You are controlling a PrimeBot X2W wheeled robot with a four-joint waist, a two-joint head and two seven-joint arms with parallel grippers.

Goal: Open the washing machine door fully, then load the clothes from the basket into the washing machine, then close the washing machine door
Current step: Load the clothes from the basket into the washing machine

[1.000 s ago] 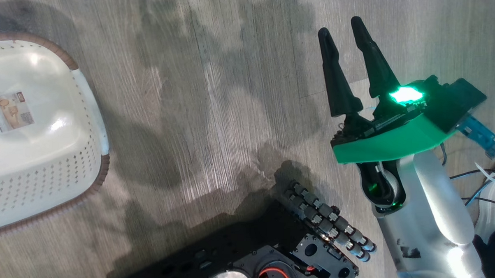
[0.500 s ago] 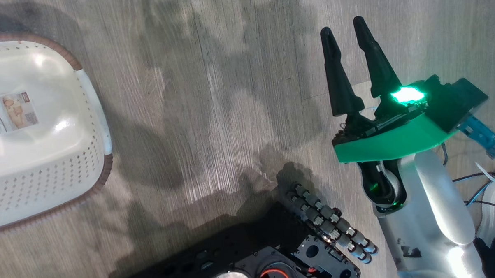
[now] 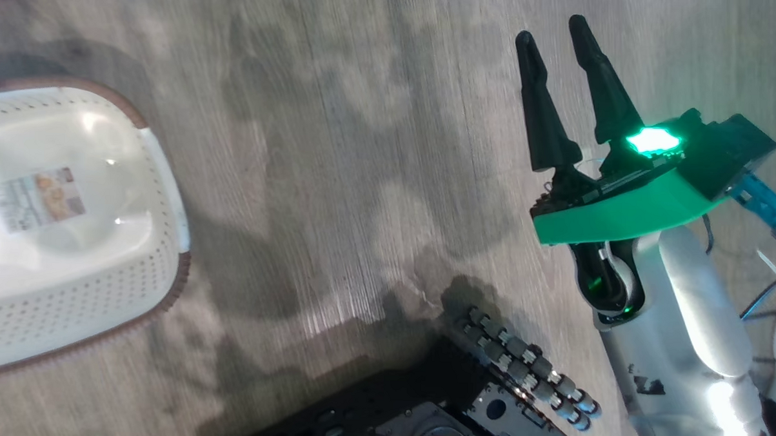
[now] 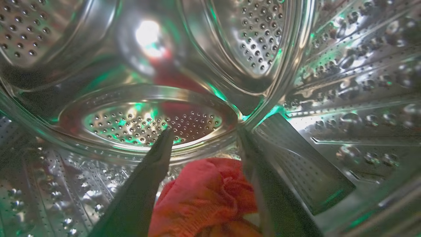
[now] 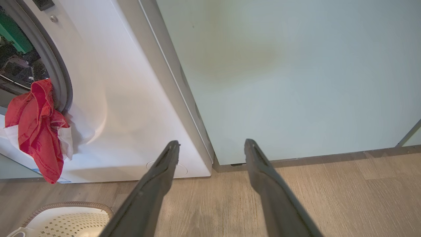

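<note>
My left gripper [image 4: 204,131] is inside the steel drum [image 4: 329,82] of the washing machine, jaws open. The red clothes [image 4: 204,194] lie loose just below and between its fingers. In the right wrist view the clothes [image 5: 34,128], red with a white piece, hang out over the lower edge of the grey-ringed mouth [image 5: 61,79] of the white washing machine [image 5: 131,108]. The basket [image 3: 166,294] stands on the floor at the left, holding nothing but its label sticker. My right gripper [image 3: 549,28] hangs open and empty above the floor. The washing machine door is out of view.
A pale green cabinet panel [image 5: 289,72] stands directly right of the machine, facing my right gripper [image 5: 212,142]. The basket's rim [image 5: 72,204] sits on the wooden floor [image 5: 329,197] below the machine's mouth. My dark wheeled base [image 3: 485,402] is at the head view's bottom.
My left gripper has gone from shut to open. The head camera has shifted a little, so the basket sits slightly lower and the right arm slightly higher, both further right in the picture. The right gripper stays open.
</note>
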